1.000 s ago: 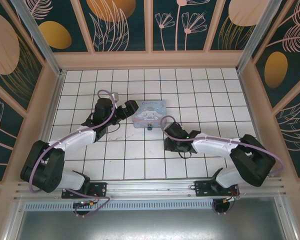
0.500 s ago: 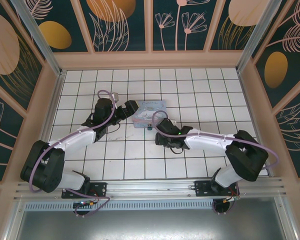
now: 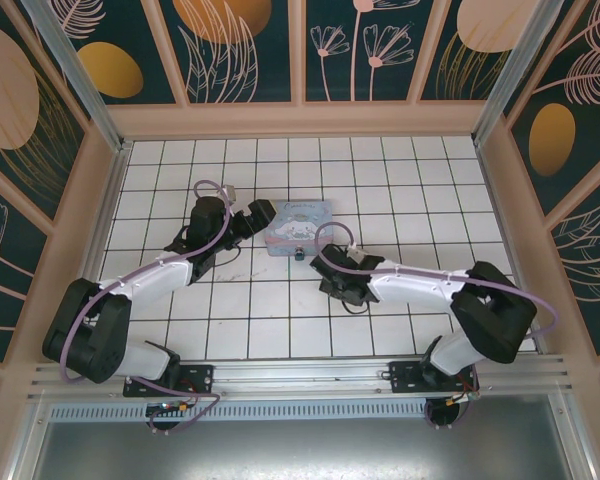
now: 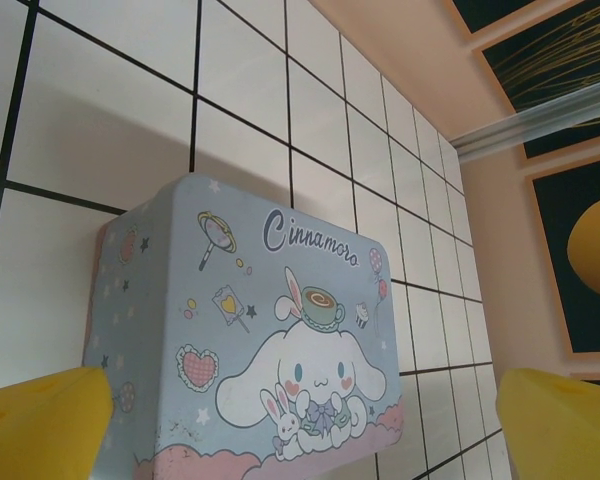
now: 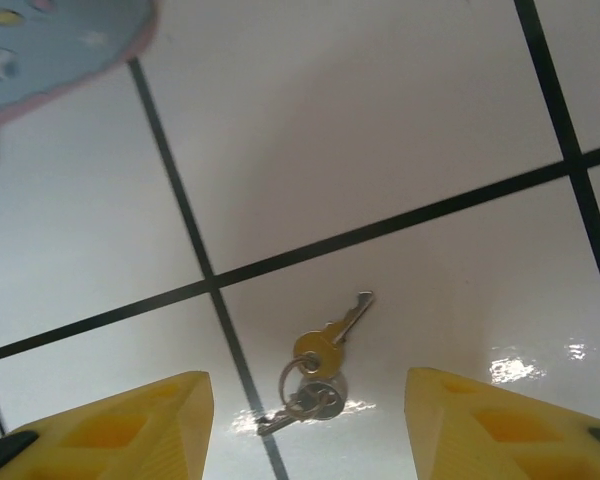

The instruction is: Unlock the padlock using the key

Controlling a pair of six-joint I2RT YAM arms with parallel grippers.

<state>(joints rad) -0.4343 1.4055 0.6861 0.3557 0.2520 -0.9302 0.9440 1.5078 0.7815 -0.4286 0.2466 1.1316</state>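
Now poised over the key

Right jaws are standing spread, with the key lying between them on the desk, off the near-right corner of the tin box. The padlock is sitting at that box's near edge. Left jaws are gaping wide, facing the box.

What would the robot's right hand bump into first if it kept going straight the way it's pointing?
Probably the key, lying on the tiled floor between the open fingers of the right hand. Depth is unclear, but nothing seems to stand in the way.

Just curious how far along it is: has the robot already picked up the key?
No, the key lies flat on the tile, untouched, between the right gripper's open jaws.
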